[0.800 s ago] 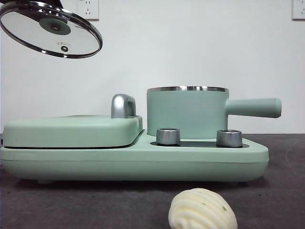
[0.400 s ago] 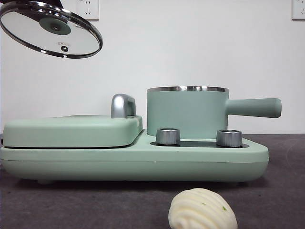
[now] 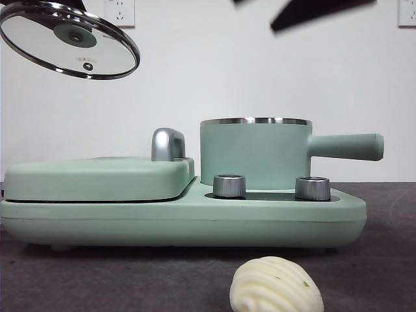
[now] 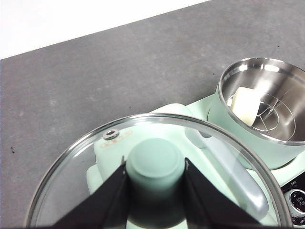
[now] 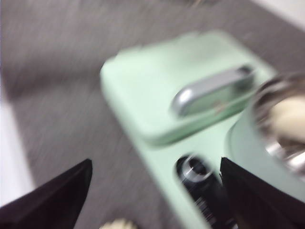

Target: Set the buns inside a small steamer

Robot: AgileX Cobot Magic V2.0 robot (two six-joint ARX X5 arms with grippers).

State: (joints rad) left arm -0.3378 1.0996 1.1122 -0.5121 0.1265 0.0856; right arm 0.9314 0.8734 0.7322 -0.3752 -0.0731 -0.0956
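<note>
The small steamer [image 3: 253, 153] stands open on the right of the mint-green base. In the left wrist view the smooth bun [image 4: 245, 106] lies inside the steamer [image 4: 224, 112] on a wire rack. The ridged bun [image 3: 276, 286] lies on the dark table in front of the base. My left gripper [image 4: 155, 164] is shut on the green knob of the glass lid [image 4: 86, 186] and holds the lid [image 3: 70, 40] tilted, high at the left. My right gripper [image 5: 157, 200] is open and empty, high above the base. Its view is blurred, with the ridged bun [image 5: 116, 224] just at the edge.
The flat hinged griddle plate [image 3: 97, 179] with its chrome handle [image 3: 168, 144] fills the left half of the base. Two steel knobs [image 3: 229, 185] sit in front of the steamer. The steamer's long handle [image 3: 348, 146] points right. A black arm tip [image 3: 318, 12] shows at the top.
A black arm tip has come into the front view at the top right. The lid, steamer and ridged bun have not moved.
</note>
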